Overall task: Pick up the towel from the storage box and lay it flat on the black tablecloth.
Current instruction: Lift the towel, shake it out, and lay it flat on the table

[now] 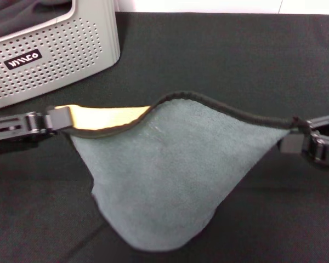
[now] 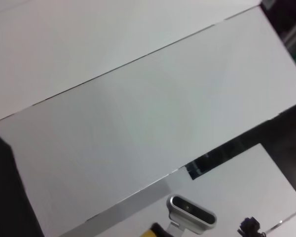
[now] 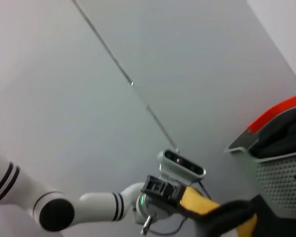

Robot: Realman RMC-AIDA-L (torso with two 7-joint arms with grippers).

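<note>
The grey-green towel (image 1: 164, 175) with black edging hangs spread between my two grippers above the black tablecloth (image 1: 236, 60), sagging to a point near the front. Its orange-yellow reverse (image 1: 107, 116) shows along the folded top edge on the left. My left gripper (image 1: 57, 120) is shut on the towel's left corner. My right gripper (image 1: 296, 131) is shut on its right corner. The light grey storage box (image 1: 55, 49) with dotted sides stands at the back left. In the right wrist view, the towel's yellow and black edge (image 3: 222, 212) and the box (image 3: 281, 173) show.
The tablecloth covers the whole table under and around the towel. A dark cloth (image 1: 22, 16) lies inside the box. The wrist views mostly show white wall panels; the right wrist view also shows the left arm (image 3: 89, 207) and its wrist camera (image 3: 182, 165).
</note>
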